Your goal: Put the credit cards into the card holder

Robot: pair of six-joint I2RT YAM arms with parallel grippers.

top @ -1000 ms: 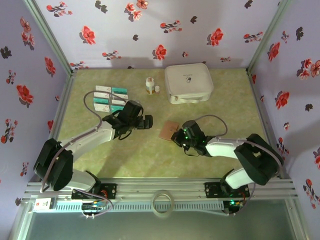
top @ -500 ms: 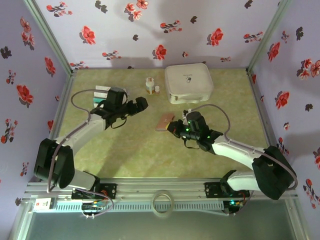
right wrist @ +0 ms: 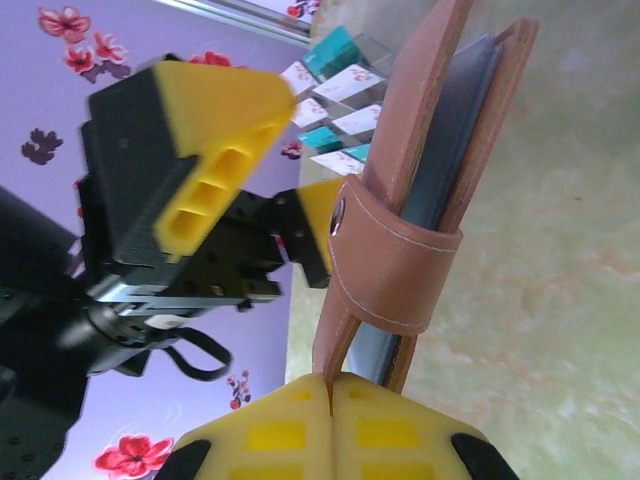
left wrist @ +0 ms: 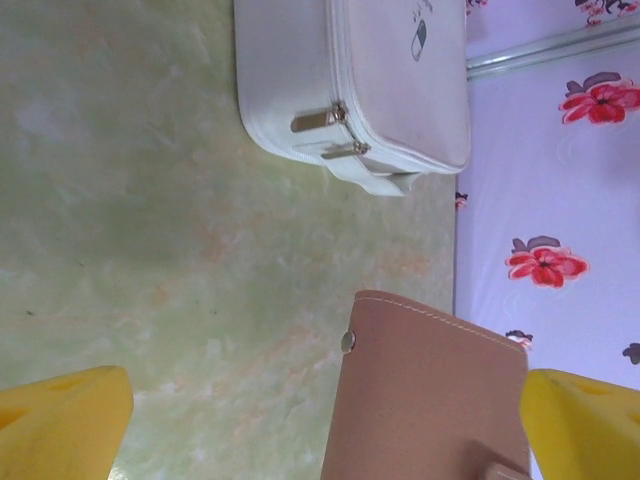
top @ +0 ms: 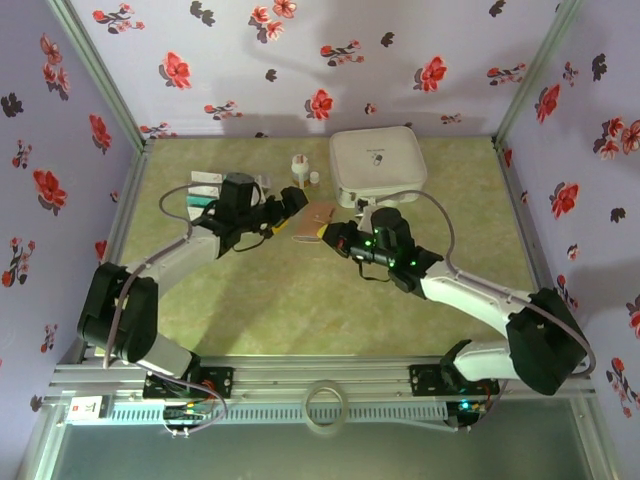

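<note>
Holder, likely awaiting handover.
Right end effector clenched on its edge; released left end effector at its 9 o'clock.

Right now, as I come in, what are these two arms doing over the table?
The right gripper is shut on the lower edge of the brown card holder and holds it up on edge, with its snap strap closed. The left gripper is wide open, with one finger on each side of the holder, and has not closed on it. The credit cards lie in rows on the table at the far left.
</note>
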